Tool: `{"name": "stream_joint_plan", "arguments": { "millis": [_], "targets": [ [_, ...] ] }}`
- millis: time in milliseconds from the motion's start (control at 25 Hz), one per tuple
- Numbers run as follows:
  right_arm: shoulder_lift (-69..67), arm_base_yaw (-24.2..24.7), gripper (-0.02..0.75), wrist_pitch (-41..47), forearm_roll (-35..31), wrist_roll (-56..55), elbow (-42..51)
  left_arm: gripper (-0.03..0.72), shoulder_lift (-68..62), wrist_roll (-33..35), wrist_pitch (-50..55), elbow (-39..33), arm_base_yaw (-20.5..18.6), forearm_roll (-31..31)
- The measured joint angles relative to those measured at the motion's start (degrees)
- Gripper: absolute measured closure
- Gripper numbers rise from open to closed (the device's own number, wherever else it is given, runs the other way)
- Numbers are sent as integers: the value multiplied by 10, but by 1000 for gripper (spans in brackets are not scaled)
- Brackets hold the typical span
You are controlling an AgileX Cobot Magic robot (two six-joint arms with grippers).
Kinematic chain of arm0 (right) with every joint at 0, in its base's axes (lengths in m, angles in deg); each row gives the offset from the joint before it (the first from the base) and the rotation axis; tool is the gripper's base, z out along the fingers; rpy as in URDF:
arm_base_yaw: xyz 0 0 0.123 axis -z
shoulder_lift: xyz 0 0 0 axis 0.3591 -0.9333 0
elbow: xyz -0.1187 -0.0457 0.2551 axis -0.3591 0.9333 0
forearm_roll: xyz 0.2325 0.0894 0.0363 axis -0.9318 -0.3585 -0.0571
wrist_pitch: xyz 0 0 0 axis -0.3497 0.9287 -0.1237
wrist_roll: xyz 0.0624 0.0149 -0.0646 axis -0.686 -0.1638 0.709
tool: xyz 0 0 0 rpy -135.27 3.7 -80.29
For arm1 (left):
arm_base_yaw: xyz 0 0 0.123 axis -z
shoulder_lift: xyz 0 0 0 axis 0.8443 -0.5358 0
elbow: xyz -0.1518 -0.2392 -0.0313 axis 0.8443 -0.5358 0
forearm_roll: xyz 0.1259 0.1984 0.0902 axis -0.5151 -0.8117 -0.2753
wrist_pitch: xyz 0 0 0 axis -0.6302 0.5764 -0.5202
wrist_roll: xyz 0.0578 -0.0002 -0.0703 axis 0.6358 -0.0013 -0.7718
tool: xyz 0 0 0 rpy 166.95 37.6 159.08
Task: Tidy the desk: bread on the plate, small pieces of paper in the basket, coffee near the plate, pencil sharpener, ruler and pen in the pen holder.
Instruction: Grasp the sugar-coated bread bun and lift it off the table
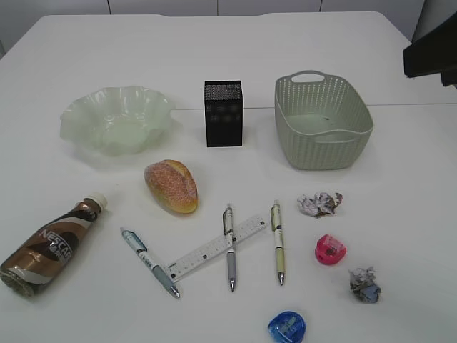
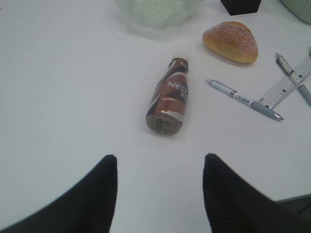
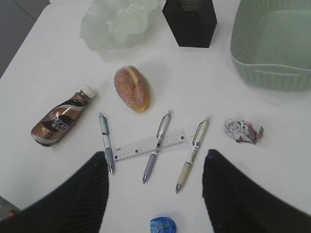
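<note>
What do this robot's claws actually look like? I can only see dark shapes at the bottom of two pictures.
Each shows two broad black fingers with rounded tips and a finely ribbed, matte surface: left gripper, right gripper. No cables, markings or arm links are visible.

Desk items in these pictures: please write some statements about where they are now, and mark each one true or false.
1. The bread lies on the plate. False: it lies on the table, in front of the plate.
2. The coffee bottle lies on its side. True.
3. The basket holds both paper balls. False: it holds neither.
4. The middle pen lies across the ruler. True.
5. The pen holder stands between plate and basket. True.
</note>
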Motion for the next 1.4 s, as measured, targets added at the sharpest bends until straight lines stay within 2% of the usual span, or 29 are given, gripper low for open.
{"name": "stream_joint_plan", "arguments": {
  "millis": [320, 440, 680, 960, 1200, 1400],
  "targets": [
    [-33, -9, 258, 7, -27, 11, -38, 281, 0, 0, 0, 0, 0, 0],
    [-55, -52, 258, -6, -30, 15, -40, 281, 0, 0, 0, 0, 0, 0],
    [-124, -175, 258, -53, -32, 20, -41, 282, 0, 0, 0, 0, 0, 0],
    [-239, -246, 258, -68, -15, 23, -88, 283, 0, 0, 0, 0, 0, 1],
    [-321, -262, 258, -70, 22, 25, -167, 283, 0, 0, 0, 0, 0, 1],
    [-358, -263, 258, -104, 22, 25, -175, 283, 0, 0, 0, 0, 0, 1]
  ]
}}
